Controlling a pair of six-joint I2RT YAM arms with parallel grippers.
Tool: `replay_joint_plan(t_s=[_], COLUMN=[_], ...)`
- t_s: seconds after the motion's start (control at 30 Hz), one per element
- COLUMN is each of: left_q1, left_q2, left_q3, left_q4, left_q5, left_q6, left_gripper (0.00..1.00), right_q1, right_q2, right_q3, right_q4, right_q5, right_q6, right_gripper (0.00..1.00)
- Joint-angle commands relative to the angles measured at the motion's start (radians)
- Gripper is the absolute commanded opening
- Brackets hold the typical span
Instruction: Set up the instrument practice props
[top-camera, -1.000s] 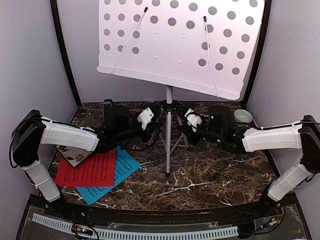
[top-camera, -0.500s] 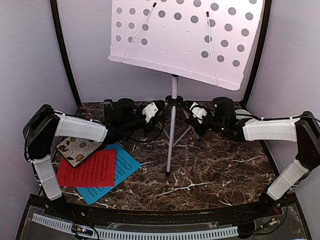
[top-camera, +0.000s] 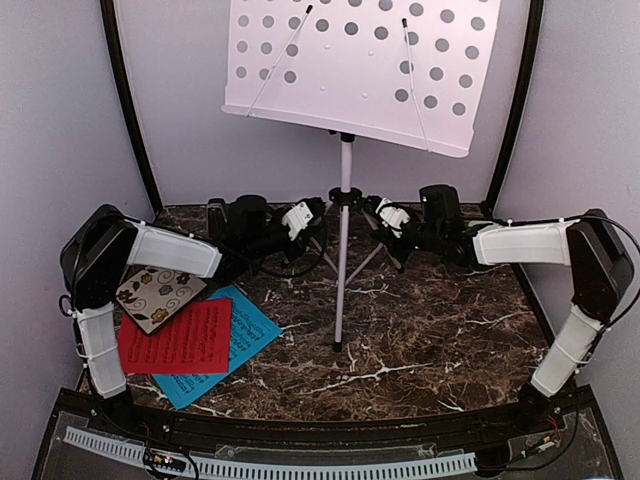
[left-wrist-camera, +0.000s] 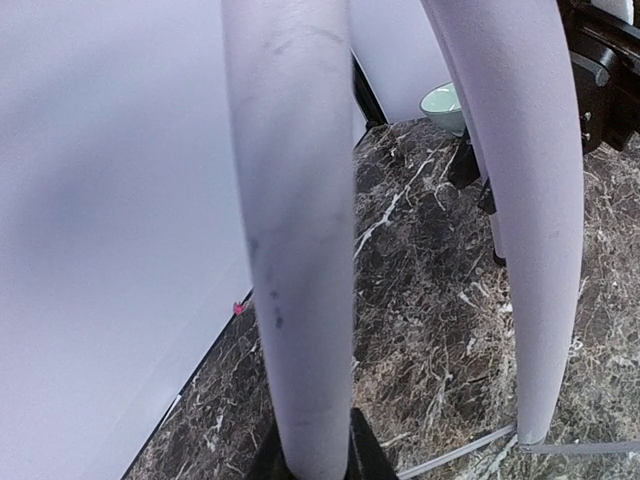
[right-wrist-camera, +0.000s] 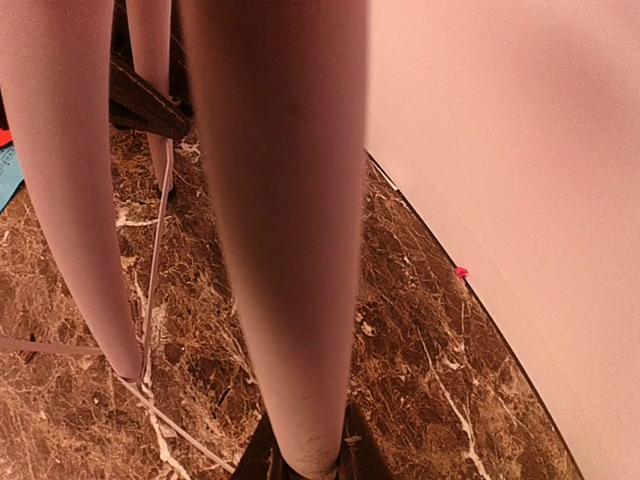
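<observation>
The desk of the music stand (top-camera: 360, 70) is cut off by the overhead view's top edge. The red sheet (top-camera: 178, 338) covers most of the blue sheet (top-camera: 253, 332). In the wrist views the stand's legs (left-wrist-camera: 295, 230) are close and blurred. The left tool (left-wrist-camera: 312, 458) and right tool (right-wrist-camera: 305, 458) show only dark slivers at the bottom edge. A leg half hides the bowl (left-wrist-camera: 438, 100).

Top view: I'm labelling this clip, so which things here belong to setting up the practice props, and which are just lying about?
Part of the job:
white music stand
red sheet of music
blue sheet of music, partly under the red one

Just lying about:
square floral tile
pale green bowl, at the back, clearest in the left wrist view
</observation>
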Motion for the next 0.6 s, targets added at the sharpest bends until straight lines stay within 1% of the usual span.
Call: replay_joint_plan(t_s=[0.0,0.27,0.4,0.57], left_q1=[0.095,0.139,0.142,0.141], left_q2=[0.031,0.04,0.061,0.065], left_q3=[-0.026,-0.005,0.017,0.033], left_q4=[-0.073,-0.098,-0.111,-0.123], left_q5=[-0.129,-0.095,-0.082,-0.061], left_q6=[0.107,0.109,0.121,0.095], left_gripper=[0.0,0.0,0.0,0.01], right_q1=[-0.128,-0.178,-0.179,-0.166], right_q2=[-0.021,0.011,0.03,0.045], right_q3=[0.082,0.106,0.116,0.149], right_q4=[0.109,0.107,0.099,0.09], right_q5=[0.151,0.135,0.108,0.066], right_q6=[0.043,0.033,0.033,0.044], right_gripper=[0.0,0.0,0.0,0.0])
